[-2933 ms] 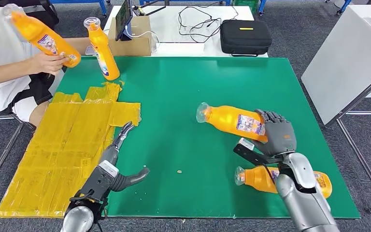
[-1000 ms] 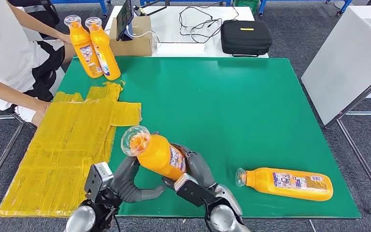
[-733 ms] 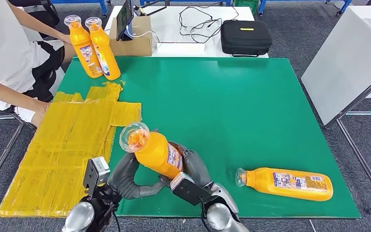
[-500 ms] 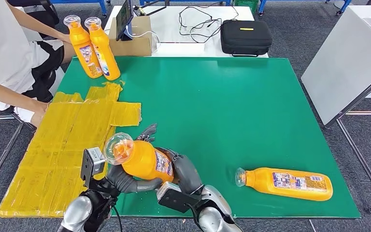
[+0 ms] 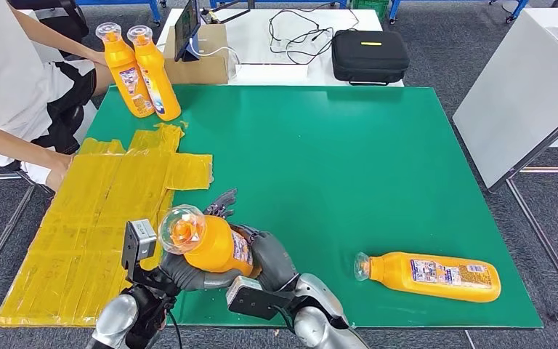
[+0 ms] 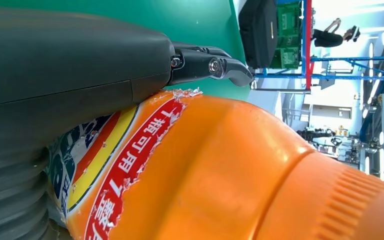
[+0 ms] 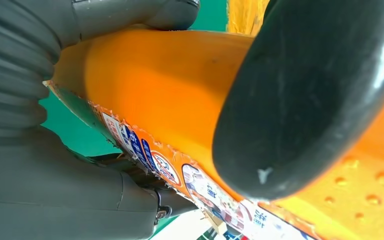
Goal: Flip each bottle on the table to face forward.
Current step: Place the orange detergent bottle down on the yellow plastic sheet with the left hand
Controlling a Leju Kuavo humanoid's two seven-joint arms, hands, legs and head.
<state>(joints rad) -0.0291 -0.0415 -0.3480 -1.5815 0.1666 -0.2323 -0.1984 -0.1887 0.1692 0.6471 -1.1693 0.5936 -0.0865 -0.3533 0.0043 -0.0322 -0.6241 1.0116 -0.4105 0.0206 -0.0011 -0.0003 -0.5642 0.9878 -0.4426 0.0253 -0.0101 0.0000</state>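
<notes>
The held bottle (image 5: 207,246) has its lower body hidden behind the left hand (image 5: 189,273) and right hand (image 5: 267,256). Its label text is too small to read from the head view. At ten o'clock, a person (image 5: 3,80) is cut off by the picture's edge.

**Readable text on the bottles**

The held bottle (image 6: 220,165) carried the only legible print. In the left wrist view its torn label (image 6: 115,165) showed a red band with white Chinese characters, turned sideways; "可用" could be made out, with a "7"-like mark beside them, and the rest was cut off or blurred. In the right wrist view the same bottle's label (image 7: 180,175) bore blue and red print too small to read.

The lying bottle (image 5: 436,277) near the tabletop's front right corner had a label (image 5: 443,273) that was not legible. The two standing bottles (image 5: 142,71) at the back left corner showed labels, also unreadable.
</notes>
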